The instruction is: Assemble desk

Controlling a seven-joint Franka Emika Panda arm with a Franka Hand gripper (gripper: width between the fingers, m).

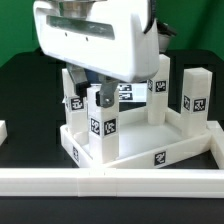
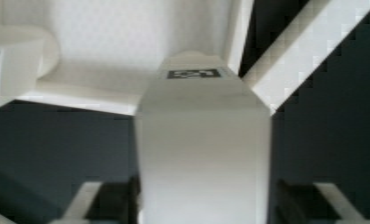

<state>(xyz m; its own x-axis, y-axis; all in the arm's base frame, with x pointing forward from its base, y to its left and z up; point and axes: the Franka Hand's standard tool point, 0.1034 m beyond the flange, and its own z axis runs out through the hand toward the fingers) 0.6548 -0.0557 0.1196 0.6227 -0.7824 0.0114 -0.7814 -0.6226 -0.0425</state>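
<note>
Desk tabletop upturned on black counter, legs standing at corners. Near-left leg standing between opening fingers. Judged light, rigid, smooth plastic; best gripped across flat faces, mid-shaft. Far-right leg untouched.

My claw is releasing one white tagged leg upright at the near corner of the tabletop; three other legs stand in it.

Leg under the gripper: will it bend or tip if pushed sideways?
Probably stiff: the leg is a thick square-section bar. Likely light, being plastic. It could tip, standing tall and narrow on the tabletop; how firmly it is seated isn't visible.
</note>
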